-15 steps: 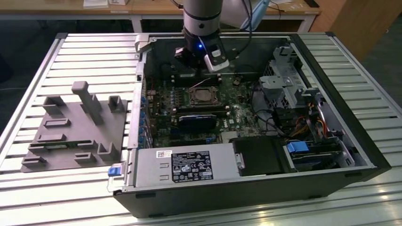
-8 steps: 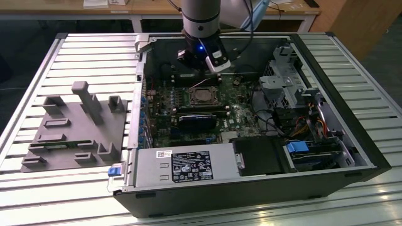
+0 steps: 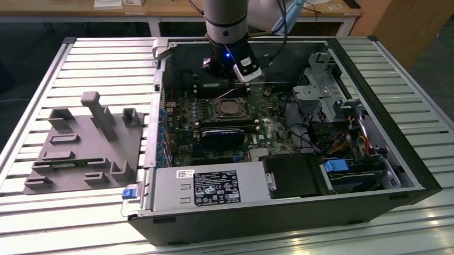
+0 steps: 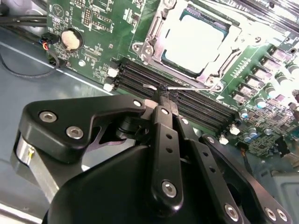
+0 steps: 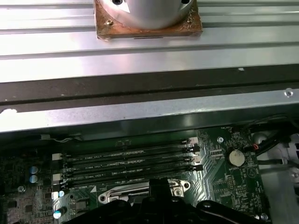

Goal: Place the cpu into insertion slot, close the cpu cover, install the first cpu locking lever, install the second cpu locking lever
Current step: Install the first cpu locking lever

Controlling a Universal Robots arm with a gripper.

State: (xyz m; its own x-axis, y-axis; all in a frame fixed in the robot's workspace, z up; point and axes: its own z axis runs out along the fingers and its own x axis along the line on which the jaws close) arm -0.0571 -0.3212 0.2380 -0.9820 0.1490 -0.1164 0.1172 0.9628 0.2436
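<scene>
Silver-tan metal marks the cpu (image 4: 196, 39), which already lies flat in the insertion slot (image 3: 217, 106) on the green board (image 4: 93, 32). In the exterior view this is at the centre of the frame, inside the open computer case (image 3: 284, 223), which lies on the slatted metal desk (image 3: 106, 58). The cpu cover (image 4: 158, 46) is down, and its silver frame borders the chip on all sides. The arm (image 3: 225, 21) reaches down from the upper middle of that frame, with the claw (image 4: 161, 99) just above the slot.

In the second wrist view the claw's fingers are pressed together. Their tips meet at a thin locking lever (image 4: 189, 86), which runs along the edge of the cover next to the black memory slots (image 4: 196, 109). I cannot tell whether the wire is nipped between the tips or only touched by them. The work seems to be at a lever step, and the lever does not look hooked down yet.

The main risk is slipping. The lever is a thin, springy wire, and narrow closed tips could slide off it and let it snap back up. If that happened, the claw could hit the memory slots or their white latches (image 4: 111, 72) just beside it. A push at a slant could also carry the lever past its catch, leaving the cover loose over the chip.
</scene>
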